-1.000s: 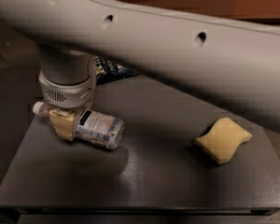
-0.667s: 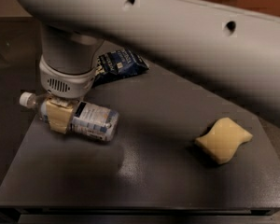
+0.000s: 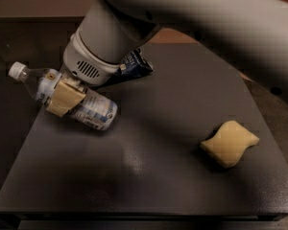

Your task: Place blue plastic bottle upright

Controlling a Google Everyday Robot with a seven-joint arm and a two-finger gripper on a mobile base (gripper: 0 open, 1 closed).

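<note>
Camera view looks down on a dark tabletop [image 3: 149, 176] with a big pale gray arm [image 3: 192, 18] reaching across the top. The gripper [image 3: 62, 97] is at the left side, near the left edge of the tabletop. Its jaws are closed around the bottle [image 3: 93, 111], about halfway along it. One tan finger [image 3: 66, 96] lies flat across the front of the bottle, over the label. The other finger is hidden behind the bottle. The jaws are open only as wide as the bottle is thick.

The bottle is not standing up. It is tilted. Its white cap [image 3: 17, 71] points up and to the left and sticks out past the left edge of the tabletop. Its round bottom end points down and to the right, low over the tabletop. I cannot tell if that end touches the tabletop or hangs just above it.

A dark blue bag [image 3: 137, 65] peeks out from behind the round gray wrist of the arm, at the back of the tabletop. It is near the bottle but apart from it.

A yellow sponge [image 3: 229, 143] lies flat on the right side of the tabletop, well apart from the bottle and the gripper.
</note>
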